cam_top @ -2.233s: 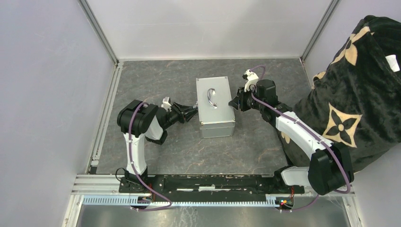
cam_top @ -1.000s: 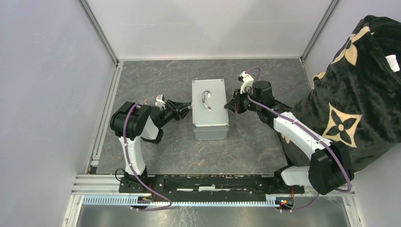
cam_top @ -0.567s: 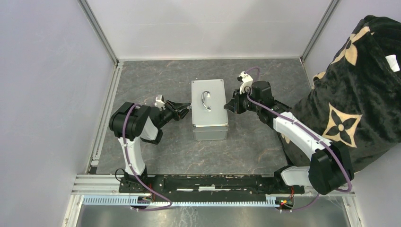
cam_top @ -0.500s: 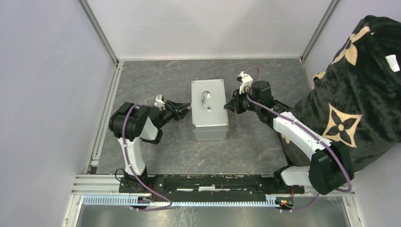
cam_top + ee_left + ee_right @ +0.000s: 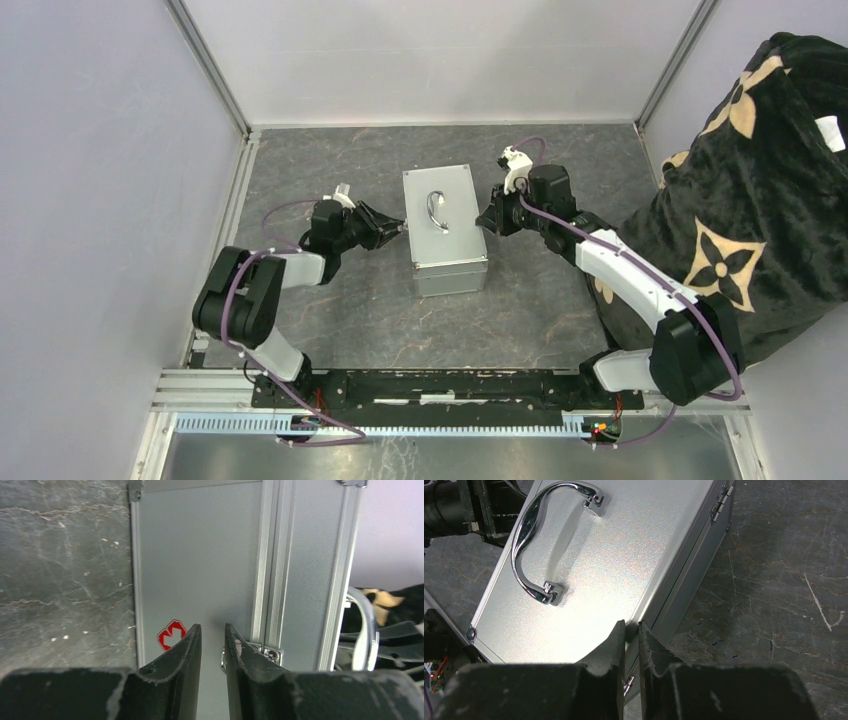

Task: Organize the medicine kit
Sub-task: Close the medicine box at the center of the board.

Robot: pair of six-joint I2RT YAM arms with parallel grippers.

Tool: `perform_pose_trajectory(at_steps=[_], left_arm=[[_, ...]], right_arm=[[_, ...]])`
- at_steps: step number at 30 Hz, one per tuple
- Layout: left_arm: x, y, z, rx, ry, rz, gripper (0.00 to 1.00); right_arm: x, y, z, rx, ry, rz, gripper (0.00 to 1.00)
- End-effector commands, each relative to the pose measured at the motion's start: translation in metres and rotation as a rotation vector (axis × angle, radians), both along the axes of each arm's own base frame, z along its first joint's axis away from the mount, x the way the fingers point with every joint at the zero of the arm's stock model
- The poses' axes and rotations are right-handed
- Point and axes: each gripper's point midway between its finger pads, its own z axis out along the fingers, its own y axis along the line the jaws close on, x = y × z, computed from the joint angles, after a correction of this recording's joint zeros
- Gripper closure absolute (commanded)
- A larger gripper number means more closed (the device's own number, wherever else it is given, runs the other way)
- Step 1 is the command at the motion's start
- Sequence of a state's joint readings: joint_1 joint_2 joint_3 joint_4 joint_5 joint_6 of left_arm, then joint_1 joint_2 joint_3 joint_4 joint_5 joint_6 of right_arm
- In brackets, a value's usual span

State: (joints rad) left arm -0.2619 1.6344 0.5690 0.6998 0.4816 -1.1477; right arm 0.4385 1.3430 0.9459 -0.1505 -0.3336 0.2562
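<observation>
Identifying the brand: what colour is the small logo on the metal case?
Red logo on the silver medicine kit; best seen in the left wrist view.

The boxy silver-grey metal case (image 5: 455, 190) stands closed near the middle of the top view, its long axis running from 12 to 6 o'clock. A curved chrome handle (image 5: 437, 212) sits on the lid. A red emblem (image 5: 171, 633) and a latch (image 5: 272, 653) face 9 o'clock.

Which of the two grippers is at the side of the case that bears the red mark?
The left gripper; the right gripper is at the medicine kit's opposite, hinged side.
</observation>
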Motion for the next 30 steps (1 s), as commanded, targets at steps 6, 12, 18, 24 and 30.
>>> perform_pose_trajectory(at_steps=[6, 12, 18, 24, 30], left_arm=[[0.0, 0.017, 0.016, 0.384, 0.002, -0.01, 0.69], [0.01, 0.063, 0.039, 0.599, 0.036, 0.16, 0.64], [0.034, 0.077, 0.074, 0.665, -0.016, 0.228, 0.6], [0.083, 0.052, 0.122, 0.583, -0.21, 0.165, 0.5], [0.138, 0.023, 0.162, 0.607, -0.371, 0.05, 0.45]], right_arm=[[0.004, -0.03, -0.013, -0.185, -0.026, -0.099, 0.87], [0.0, -0.039, 0.024, -0.172, -0.13, -0.113, 0.86], [-0.024, -0.019, 0.028, -0.089, -0.103, 0.022, 0.88], [-0.065, 0.001, 0.026, -0.048, -0.056, 0.202, 0.9], [-0.113, 0.011, 0.004, -0.145, -0.03, 0.369, 0.91]])
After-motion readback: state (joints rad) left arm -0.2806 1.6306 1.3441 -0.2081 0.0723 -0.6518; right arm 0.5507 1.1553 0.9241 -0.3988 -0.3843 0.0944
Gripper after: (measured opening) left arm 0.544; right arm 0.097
